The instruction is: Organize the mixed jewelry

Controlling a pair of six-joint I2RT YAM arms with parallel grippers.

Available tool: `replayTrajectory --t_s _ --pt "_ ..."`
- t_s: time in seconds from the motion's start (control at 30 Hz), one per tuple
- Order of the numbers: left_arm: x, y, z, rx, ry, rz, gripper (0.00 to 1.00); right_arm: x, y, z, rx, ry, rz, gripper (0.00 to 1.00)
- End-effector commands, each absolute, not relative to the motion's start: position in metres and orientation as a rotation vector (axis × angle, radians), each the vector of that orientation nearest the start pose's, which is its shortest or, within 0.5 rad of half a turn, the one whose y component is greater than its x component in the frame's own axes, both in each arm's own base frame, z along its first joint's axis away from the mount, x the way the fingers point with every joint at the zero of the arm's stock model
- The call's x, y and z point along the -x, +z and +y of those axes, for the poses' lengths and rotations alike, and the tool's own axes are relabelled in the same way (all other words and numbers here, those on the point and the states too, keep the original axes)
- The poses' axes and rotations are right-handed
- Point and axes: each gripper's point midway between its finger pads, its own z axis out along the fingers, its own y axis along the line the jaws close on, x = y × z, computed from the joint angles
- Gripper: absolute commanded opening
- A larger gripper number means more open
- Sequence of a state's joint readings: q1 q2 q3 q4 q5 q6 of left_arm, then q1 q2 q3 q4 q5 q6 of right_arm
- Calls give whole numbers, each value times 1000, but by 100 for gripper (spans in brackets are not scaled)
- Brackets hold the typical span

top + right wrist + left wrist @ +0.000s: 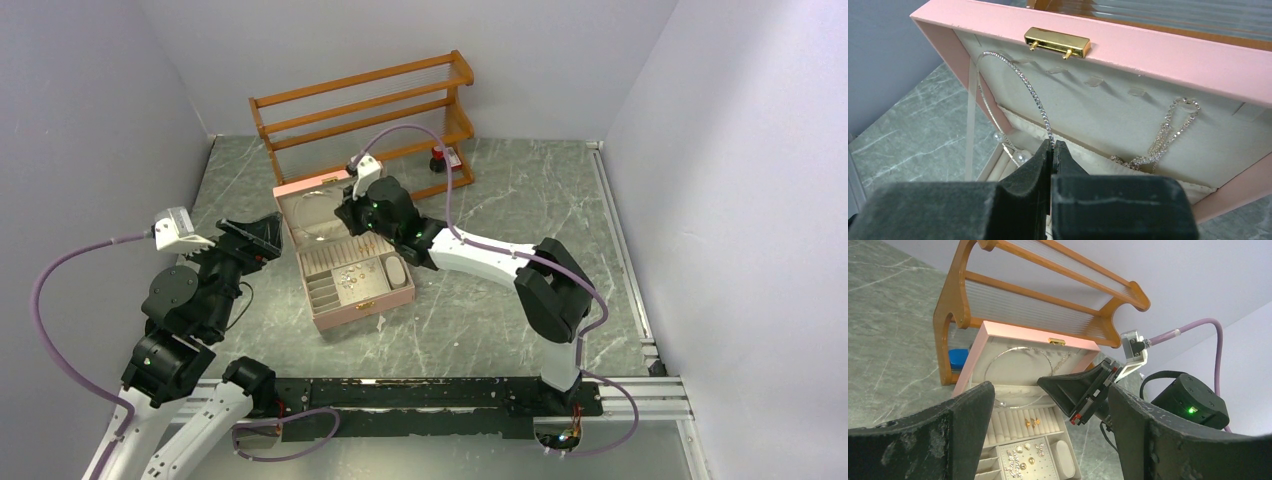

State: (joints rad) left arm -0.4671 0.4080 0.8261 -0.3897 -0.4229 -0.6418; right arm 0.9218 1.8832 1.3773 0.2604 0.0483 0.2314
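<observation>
Top view: open pink box (345, 318) sits at the middle of the bench (480, 300); small rings and earrings (352, 275) lie in its near tray, with the left gripper (262, 238) just left of the box. Left wrist view: its fingers (963, 415) are spread wide, grasping nothing. Right wrist view: right gripper (1052, 145) is clenched on a silver chain (1023, 85) hanging inside the raised lid (1158, 50).

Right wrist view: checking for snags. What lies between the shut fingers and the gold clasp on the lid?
The silver chain the fingers pinch, arcing across the lid's grey lining, and the small clear hooks just below the clasp, as the right wrist view shows.
</observation>
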Motion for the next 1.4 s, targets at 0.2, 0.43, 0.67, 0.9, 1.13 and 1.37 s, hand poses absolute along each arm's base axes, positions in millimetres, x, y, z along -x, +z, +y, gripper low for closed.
replayTrajectory --t_s 0.2,0.43,0.67,0.9,1.13,1.37 --pt "-222 347 -58 451 -553 1494 88 -359 213 464 569 819 1741 0" --pt "-223 346 -59 451 -553 1499 88 -374 202 457 498 764 1808 0" --pt "-223 346 -60 447 -554 1503 88 -384 187 452 526 725 1843 6" --pt "-223 345 -60 446 -554 1506 88 -389 183 452 540 703 1856 16" --pt "-224 342 -62 440 -557 1519 88 -378 195 446 487 761 1855 38" --pt "-227 329 -68 449 -564 1574 88 -367 209 425 270 825 1910 45"
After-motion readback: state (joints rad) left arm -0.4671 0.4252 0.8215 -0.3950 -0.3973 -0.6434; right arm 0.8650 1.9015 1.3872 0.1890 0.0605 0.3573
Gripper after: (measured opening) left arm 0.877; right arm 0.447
